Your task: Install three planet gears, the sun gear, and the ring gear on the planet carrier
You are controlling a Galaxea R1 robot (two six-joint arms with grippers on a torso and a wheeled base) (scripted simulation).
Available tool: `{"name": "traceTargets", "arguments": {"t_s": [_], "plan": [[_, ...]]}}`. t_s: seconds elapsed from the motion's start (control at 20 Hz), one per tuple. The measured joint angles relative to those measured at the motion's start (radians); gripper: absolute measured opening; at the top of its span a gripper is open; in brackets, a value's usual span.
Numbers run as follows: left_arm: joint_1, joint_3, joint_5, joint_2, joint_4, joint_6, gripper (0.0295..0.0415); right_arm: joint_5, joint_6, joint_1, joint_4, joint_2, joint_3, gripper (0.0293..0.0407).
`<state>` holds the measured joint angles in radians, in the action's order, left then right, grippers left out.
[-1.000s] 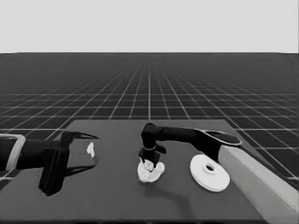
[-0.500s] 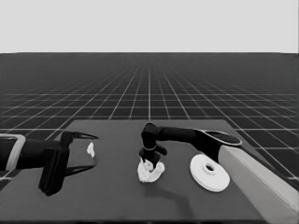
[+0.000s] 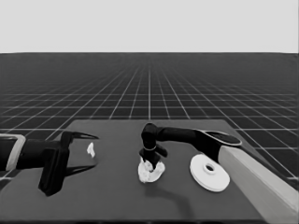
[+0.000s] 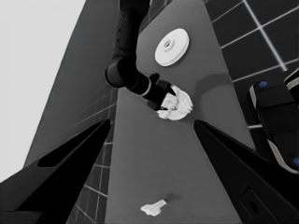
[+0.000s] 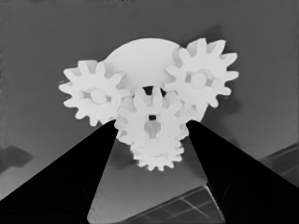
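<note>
The smaller round part [image 3: 154, 176] lies at the table's middle with three small gears on it: one on each side [image 5: 96, 95] [image 5: 201, 79] and one nearest the wrist [image 5: 156, 158]. A fourth gear [image 5: 152, 122] is held above the middle, not yet meshed with them. My right gripper [image 3: 150, 162] stands straight over this stack and is shut on the centre gear, one finger [image 5: 84, 177] against each flank. The larger round part [image 3: 210, 172] lies flat to the stack's right, also visible in the left wrist view [image 4: 172, 46]. My left gripper [image 3: 92, 151] waits open over the table's left end.
A thin white piece [image 3: 90, 149] lies loose on the table between the waiting left fingers, not held; the left wrist view shows it too [image 4: 153, 208]. Dark machinery with blue lights [image 4: 278, 121] stands past the table's edge.
</note>
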<state>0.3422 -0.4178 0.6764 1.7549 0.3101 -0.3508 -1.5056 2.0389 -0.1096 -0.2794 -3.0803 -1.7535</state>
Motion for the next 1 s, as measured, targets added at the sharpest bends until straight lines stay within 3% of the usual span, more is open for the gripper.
{"name": "traceTargets", "arguments": {"t_s": [1.0], "plan": [[0.000, 0.000, 0.000, 0.000, 0.000, 0.000, 0.0385, 0.000, 0.209, 0.000, 0.000, 0.000, 0.000, 0.0309]]}}
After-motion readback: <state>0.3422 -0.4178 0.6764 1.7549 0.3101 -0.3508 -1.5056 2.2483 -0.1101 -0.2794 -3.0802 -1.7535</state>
